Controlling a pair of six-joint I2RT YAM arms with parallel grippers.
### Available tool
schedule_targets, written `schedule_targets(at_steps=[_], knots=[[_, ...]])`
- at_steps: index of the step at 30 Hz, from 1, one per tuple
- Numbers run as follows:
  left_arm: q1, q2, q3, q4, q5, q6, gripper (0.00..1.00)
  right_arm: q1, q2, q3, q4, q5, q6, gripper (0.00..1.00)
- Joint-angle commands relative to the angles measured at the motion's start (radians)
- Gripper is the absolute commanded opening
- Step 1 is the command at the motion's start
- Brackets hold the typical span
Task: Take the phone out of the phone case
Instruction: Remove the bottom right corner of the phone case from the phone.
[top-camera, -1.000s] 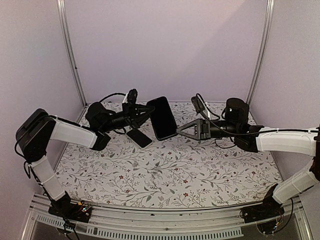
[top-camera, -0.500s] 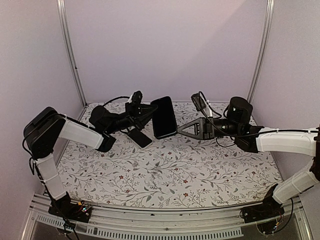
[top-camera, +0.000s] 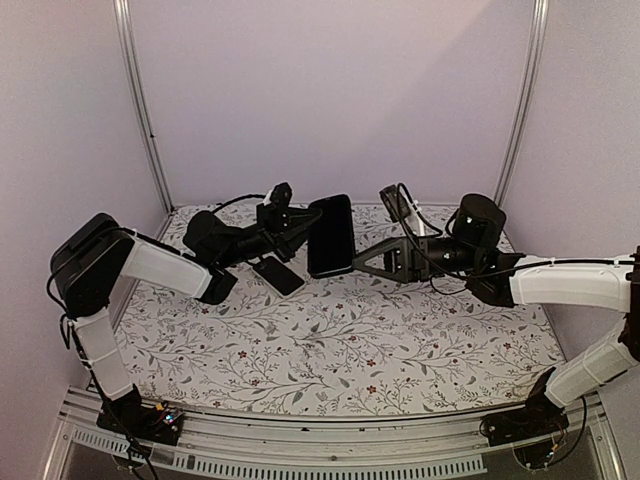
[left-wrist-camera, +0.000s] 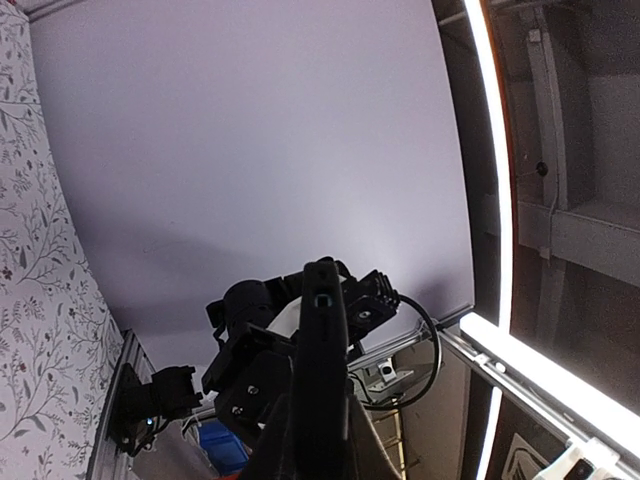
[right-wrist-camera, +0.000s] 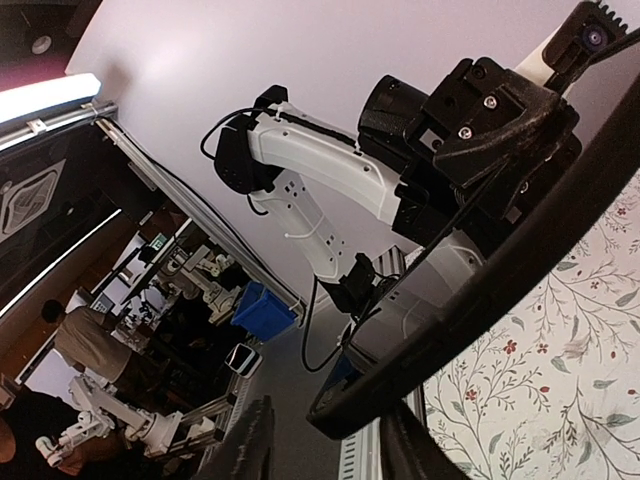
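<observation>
My left gripper (top-camera: 303, 222) is shut on the left edge of a black phone case (top-camera: 330, 236) and holds it upright above the back of the table. In the left wrist view the case (left-wrist-camera: 322, 370) stands edge-on between the fingers, a port hole showing at its end. My right gripper (top-camera: 357, 265) is at the case's lower right corner. In the right wrist view its fingers (right-wrist-camera: 250, 440) stand apart, with that corner (right-wrist-camera: 345, 405) just above the gap and loose between them. A flat black rectangle (top-camera: 278, 274) lies on the table below; I cannot tell whether it is the phone.
A flowered cloth (top-camera: 330, 350) covers the table. Plain walls and metal posts (top-camera: 140, 100) close in the back and sides. Cables (top-camera: 415, 215) loop over the right wrist.
The right gripper's jaws have opened off the case's lower corner. The left arm has turned the case a little more upright and shifted it slightly right.
</observation>
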Motion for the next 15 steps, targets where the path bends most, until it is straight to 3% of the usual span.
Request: schedule_targets(at_steps=[1,3,8,13,15], knots=[[0.002,-0.054,-0.013,0.093,0.003,0.085,0.00,0.015,-0.011,0.011,0.020,0.029,-0.022,0.45],[0.004,-0.065,-0.006,0.057,0.016,0.108,0.00,0.018,-0.013,0.016,-0.012,0.031,-0.028,0.51],[0.003,-0.064,0.016,0.029,0.030,0.118,0.00,0.043,0.011,0.050,-0.086,0.051,-0.075,0.50],[0.000,-0.063,0.019,0.016,0.038,0.117,0.00,0.047,0.028,0.070,-0.091,0.055,-0.078,0.32],[0.000,-0.065,0.016,0.018,0.036,0.113,0.00,0.045,0.032,0.077,-0.095,0.049,-0.083,0.28]])
